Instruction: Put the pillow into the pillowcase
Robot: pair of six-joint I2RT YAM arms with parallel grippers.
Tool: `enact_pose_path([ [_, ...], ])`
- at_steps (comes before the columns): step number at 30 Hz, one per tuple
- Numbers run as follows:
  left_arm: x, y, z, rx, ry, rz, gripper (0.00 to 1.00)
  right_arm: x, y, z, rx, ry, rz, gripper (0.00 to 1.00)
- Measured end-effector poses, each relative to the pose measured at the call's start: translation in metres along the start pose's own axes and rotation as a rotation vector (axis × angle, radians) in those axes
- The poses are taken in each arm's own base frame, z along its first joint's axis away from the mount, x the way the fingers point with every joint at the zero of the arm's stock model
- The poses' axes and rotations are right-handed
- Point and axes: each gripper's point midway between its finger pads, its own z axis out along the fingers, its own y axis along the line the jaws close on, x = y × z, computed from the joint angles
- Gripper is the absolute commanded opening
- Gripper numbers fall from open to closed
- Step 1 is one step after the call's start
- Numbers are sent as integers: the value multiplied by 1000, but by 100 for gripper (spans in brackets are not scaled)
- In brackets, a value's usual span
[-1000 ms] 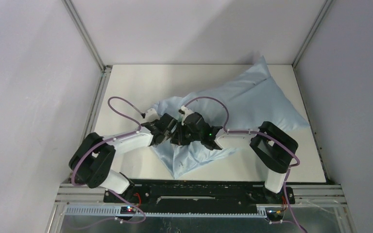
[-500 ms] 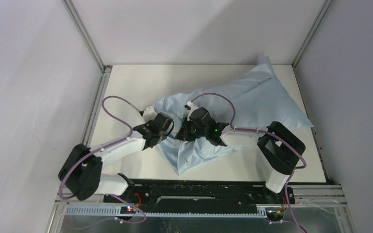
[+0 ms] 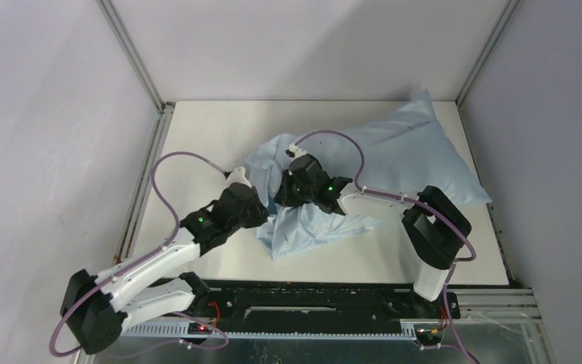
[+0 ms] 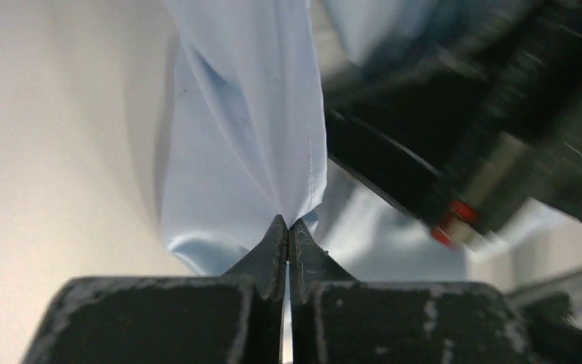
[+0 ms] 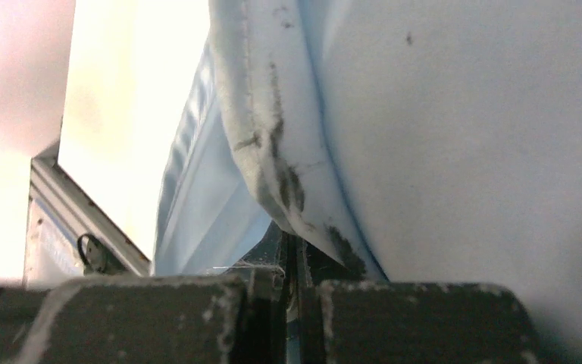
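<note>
White matte table [image 3: 212, 136] holds the pillowcase [image 3: 409, 155]: thin, wrinkled light-blue cloth, plump at the far right and limp and crumpled near the centre. Its long axis runs diagonally, far-right to near-left. The pillow is hidden under the cloth. Left gripper [image 4: 288, 227] is pinched on a pillowcase fold; right gripper [image 5: 295, 243] is clamped on its smudged hem.

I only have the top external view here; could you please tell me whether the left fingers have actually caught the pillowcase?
Observer: Yes, the left wrist view shows the left fingers shut on a thin fold of the pillowcase, pinched at their tips.
Operator: Thank you; and the right side?
Observer: The right fingers are shut on a stitched hem of that cloth.
Operator: Is the hem clean?
Observer: No, dark smudges run along it.
</note>
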Motion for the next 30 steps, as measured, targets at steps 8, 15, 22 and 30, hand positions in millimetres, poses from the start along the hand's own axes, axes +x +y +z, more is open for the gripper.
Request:
enact_pose_path([
  [8,-20,-38,-60,259,-51,24,0,-1,-4,17,114,-24,-37,0],
  [15,-28,-34,-68,243,-45,14,0,8,6,22,109,-5,-103,56],
  [22,-37,-10,-58,162,-70,-83,0,11,38,-34,165,-30,-279,61],
  [30,-30,3,-51,131,-57,-117,0,26,60,-73,307,-38,-463,64],
])
